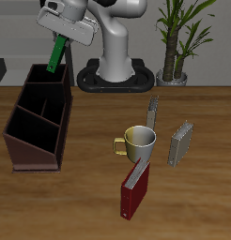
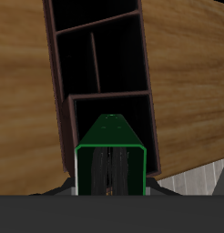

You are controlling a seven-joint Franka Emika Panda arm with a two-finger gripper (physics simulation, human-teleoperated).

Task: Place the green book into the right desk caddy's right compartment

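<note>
The pincer (image 1: 61, 39) is clamped on the thin bright-green book (image 1: 56, 54), tilted above the dark-maroon caddy (image 1: 38, 127).

Green book (image 1: 56, 53) bright green; desk caddy (image 1: 38, 127) dark maroon-brown (interior near black); mug (image 1: 139, 142) yellow-cream; red book (image 1: 135, 190) dark red; table (image 1: 202, 197) wood-grain brown.

Upper left of the frame: gripper (image 1: 63, 37) clamped on the green book (image 1: 56, 54), held tilted above the back end of the desk caddy (image 1: 37, 127), a dark open box with inner dividers at the left. Centre: yellow-handled mug (image 1: 138, 142), with a dark-red book (image 1: 134, 191) leaning below it. Two grey books (image 1: 180, 142) standing just right of the mug. Potted plant (image 1: 176, 37) at upper right, behind the wooden table (image 1: 192, 202).
</note>
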